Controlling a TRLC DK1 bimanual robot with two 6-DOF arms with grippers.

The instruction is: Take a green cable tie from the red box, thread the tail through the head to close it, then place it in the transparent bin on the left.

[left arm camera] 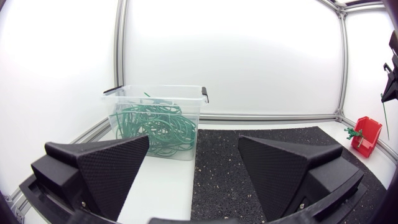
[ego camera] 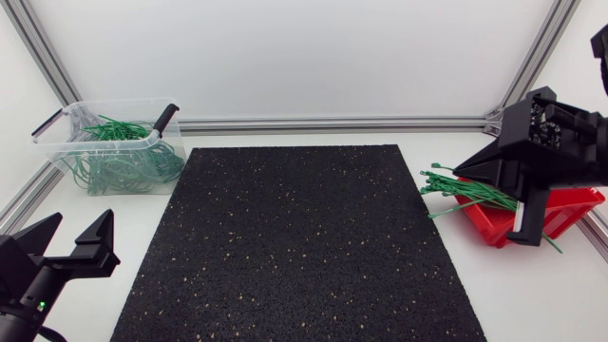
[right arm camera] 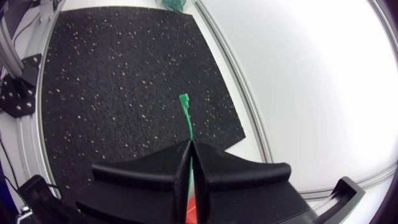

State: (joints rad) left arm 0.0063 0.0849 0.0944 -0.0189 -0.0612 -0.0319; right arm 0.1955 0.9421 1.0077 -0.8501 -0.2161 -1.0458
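**White counter (ego camera: 532,299), black mat (ego camera: 294,237): one tie pinched, threading yet to do**

The green cable tie (right arm camera: 185,121) is clamped between the closed right jaws, with its head end poking out ahead of them. Those jaws hang over the red box (ego camera: 570,217) at 3 o'clock, where a bundle of spare ties (ego camera: 470,195) spills over the rim toward 9 o'clock. I cannot tell whether the tail is clear of the box.

The left jaws stand wide apart and empty at 8 o'clock, beside the mat. At 10 o'clock the transparent bin (ego camera: 104,103) holds looped ties (ego camera: 119,166).

As I judge it, the pick is done. Threading the tail through the head and dropping the tie into the bin remain.
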